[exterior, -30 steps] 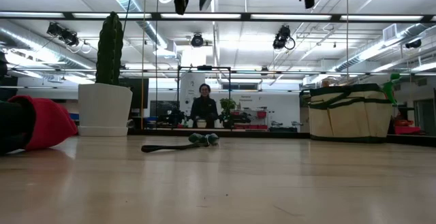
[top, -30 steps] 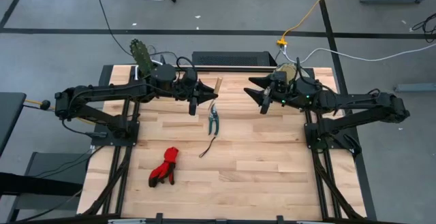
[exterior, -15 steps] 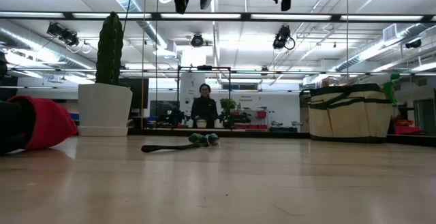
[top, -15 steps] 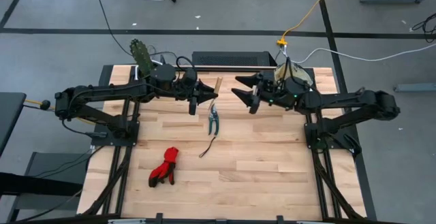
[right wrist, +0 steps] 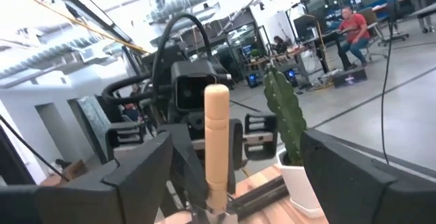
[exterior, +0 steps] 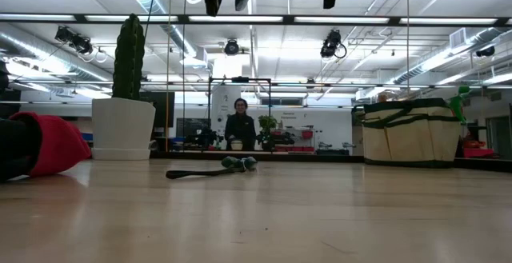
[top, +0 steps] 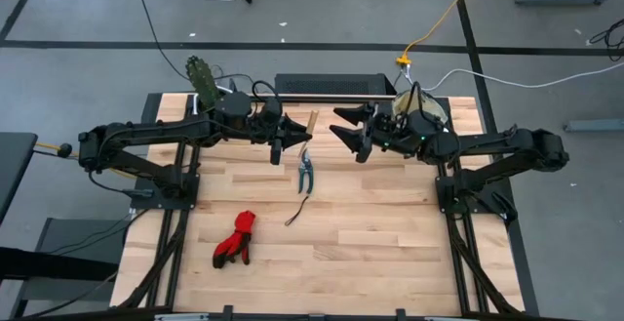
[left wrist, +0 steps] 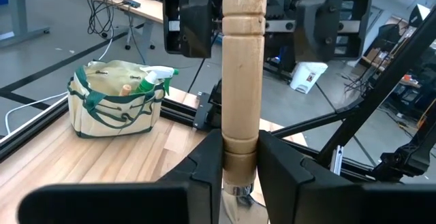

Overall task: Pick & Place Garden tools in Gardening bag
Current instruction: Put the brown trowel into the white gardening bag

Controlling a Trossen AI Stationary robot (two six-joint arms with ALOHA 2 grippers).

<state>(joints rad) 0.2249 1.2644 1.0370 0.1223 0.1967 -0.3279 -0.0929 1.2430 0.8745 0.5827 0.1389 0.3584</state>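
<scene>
L pincer [left wrist: 231, 163] is clamped on the trowel [left wrist: 242, 74], held above the desk [top: 390, 223], wooden handle pointing up. R pincer, fingers wide apart, faces it just beside the handle end; bag [left wrist: 116, 98] lies behind R pincer.

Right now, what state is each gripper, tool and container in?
Left gripper: shut on the trowel's wooden handle, raised.
Right gripper: open, empty, facing the trowel.
Pruning shears: flat on the table.
Red gloves: lying on the table.
Gardening bag: upright, holding the green sprayer.
</scene>
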